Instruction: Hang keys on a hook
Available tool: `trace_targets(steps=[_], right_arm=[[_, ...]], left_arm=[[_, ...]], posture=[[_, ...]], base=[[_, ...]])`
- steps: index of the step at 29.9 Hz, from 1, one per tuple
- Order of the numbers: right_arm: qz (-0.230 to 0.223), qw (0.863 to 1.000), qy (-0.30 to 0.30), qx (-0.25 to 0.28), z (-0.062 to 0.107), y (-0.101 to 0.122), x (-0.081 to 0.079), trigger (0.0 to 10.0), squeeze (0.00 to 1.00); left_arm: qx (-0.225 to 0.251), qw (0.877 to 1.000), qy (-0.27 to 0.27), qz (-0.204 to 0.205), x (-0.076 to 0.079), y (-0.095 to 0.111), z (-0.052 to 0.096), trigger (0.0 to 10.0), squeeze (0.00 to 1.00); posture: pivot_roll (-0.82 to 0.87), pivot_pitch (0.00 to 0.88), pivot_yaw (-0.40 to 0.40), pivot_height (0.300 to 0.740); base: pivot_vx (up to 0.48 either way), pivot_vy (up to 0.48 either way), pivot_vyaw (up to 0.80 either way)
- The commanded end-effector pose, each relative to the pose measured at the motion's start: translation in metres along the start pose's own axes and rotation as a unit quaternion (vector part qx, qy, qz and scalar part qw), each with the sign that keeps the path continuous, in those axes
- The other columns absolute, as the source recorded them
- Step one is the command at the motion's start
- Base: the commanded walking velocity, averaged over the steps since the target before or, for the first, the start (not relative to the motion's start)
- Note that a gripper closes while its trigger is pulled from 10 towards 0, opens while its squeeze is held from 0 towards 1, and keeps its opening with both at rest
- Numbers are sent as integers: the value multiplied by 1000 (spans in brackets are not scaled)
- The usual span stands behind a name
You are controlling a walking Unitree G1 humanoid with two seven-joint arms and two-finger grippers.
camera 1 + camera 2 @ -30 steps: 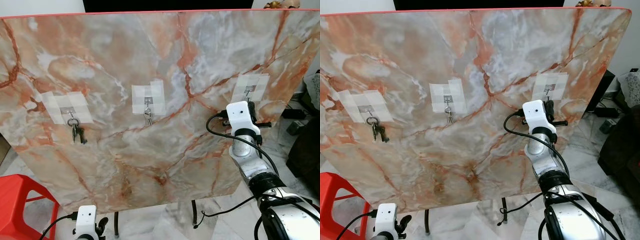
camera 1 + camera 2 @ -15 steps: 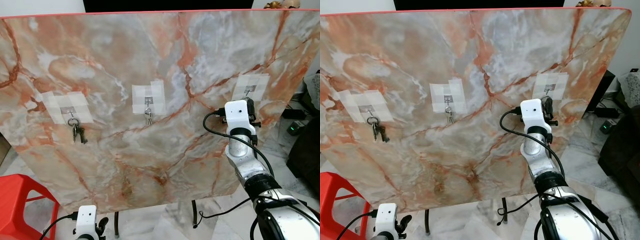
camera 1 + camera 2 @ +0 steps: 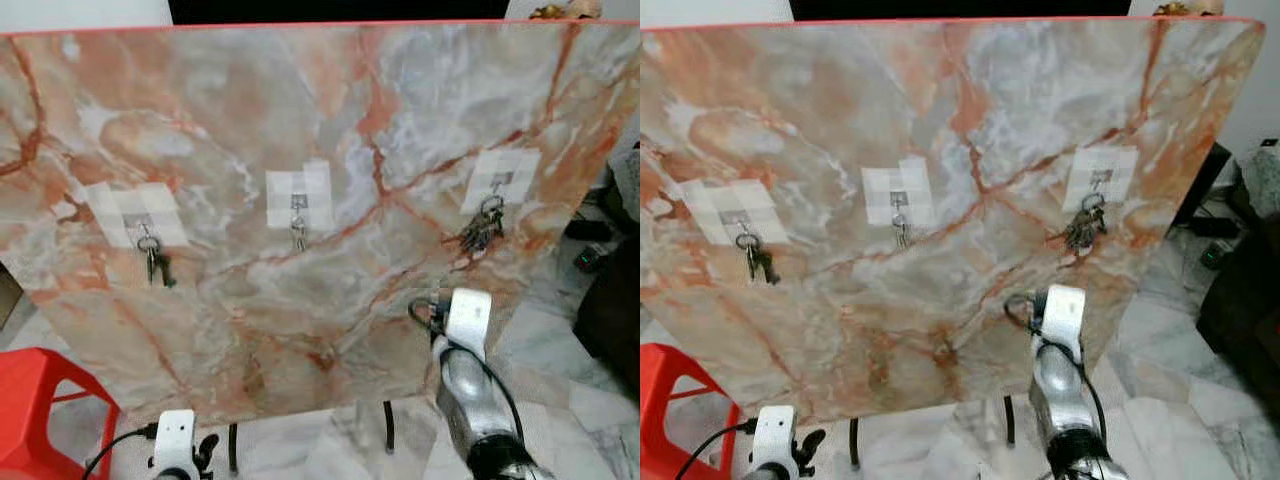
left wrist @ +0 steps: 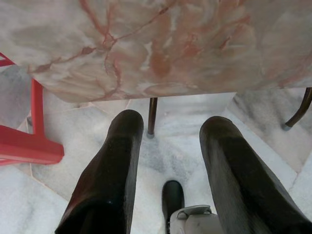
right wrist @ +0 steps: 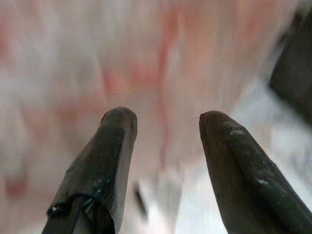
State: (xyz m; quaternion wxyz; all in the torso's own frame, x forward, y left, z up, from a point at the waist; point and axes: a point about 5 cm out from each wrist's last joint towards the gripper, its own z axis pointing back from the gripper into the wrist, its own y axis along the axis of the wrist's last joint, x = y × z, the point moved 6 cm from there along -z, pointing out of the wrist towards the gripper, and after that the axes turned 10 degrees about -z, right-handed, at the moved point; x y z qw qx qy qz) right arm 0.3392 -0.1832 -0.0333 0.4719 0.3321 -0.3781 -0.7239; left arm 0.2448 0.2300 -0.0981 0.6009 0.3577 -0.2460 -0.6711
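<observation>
Three key bunches on marble board hooks, red stool beside.

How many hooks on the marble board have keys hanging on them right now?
3. Left hook holds dark keys; middle hook holds a small set; right hook holds a bigger bunch. No other hooks visible.

Our right wrist view is smeared: behind the fingers we make out only pink blur. The red stool is cut off by the frame edge, and each key is too small to tell apart
</observation>
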Motion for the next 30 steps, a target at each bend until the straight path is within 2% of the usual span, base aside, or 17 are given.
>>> trace_targets(steps=[1, 5, 6, 9, 11, 12, 13, 14, 15, 19, 21, 23, 25, 26, 30], right_arm=[[-14, 999, -1, -36, 1, -16, 7, 10000, 0], [44, 994, 36, -91, 11, -53, 8, 10000, 0], [45, 992, 38, -108, 16, -67, 12, 10000, 0], [39, 991, 37, -125, 22, -81, 20, 10000, 0], [34, 986, 15, -165, 31, -102, 36, 10000, 0], [34, 986, 15, -165, 31, -102, 36, 10000, 0], [5, 985, 5, -173, 33, -106, 41, 10000, 0], [-2, 985, 8, -173, 33, -106, 41, 10000, 0], [19, 984, 23, -178, 33, -108, 40, 10000, 0], [68, 976, 25, -205, 41, -122, 50, 10000, 0], [96, 967, 24, -236, 51, -138, 60, 10000, 0], [95, 964, 25, -246, 56, -145, 63, 10000, 0], [68, 967, 7, -244, 57, -146, 66, 10000, 0], [50, 969, 2, -241, 57, -146, 66, 10000, 0], [48, 970, 4, -239, 57, -146, 67, 10000, 0]], left_arm=[[-5, 1000, 3, -1, -2, -1, 0, 10000, 0], [-10, 1000, 3, -3, -3, -3, 0, 10000, 0], [-14, 1000, 5, -4, -4, -3, 0, 10000, 0], [-24, 1000, 7, -4, -5, -7, 0, 10000, 0], [-39, 999, 3, -8, -4, -12, 1, 10000, 0], [-39, 999, 3, -8, -4, -12, 1, 10000, 0], [-53, 998, -2, -17, -3, -19, 2, 10000, 0], [-57, 998, -3, -20, -3, -21, 3, 10000, 0], [-74, 997, -7, -34, -5, -30, 6, 10000, 0], [-101, 994, -2, -40, -11, -43, 11, 10000, 0], [-110, 993, 3, -42, -14, -48, 13, 10000, 0], [-109, 993, 11, -35, -17, -48, 13, 10000, 0], [-103, 994, 13, -29, -18, -44, 12, 10000, 0], [-102, 994, 9, -31, -16, -43, 11, 10000, 0], [-99, 994, -5, -37, -7, -41, 9, 10000, 0]], posture=[[73, 0, -54, 740], [77, 0, -53, 740], [81, 0, -57, 740], [81, 0, -61, 740], [86, 0, -65, 740], [86, 0, -65, 740], [91, 0, -65, 740], [88, 0, -63, 740], [77, 0, -58, 740], [85, 0, -58, 740], [95, 0, -64, 740], [95, 0, -64, 740], [96, 0, -68, 740], [96, 0, -68, 740], [92, 0, -62, 740]], base=[[0, 0, 0], [0, 0, 0], [0, 0, 0], [0, 0, 0], [0, 0, 0], [0, 0, 0], [0, 0, 0], [0, 0, 0], [0, 0, 0], [0, 0, 0], [0, 0, 0], [0, 0, 0], [0, 0, 0], [0, 0, 0], [0, 0, 0]])
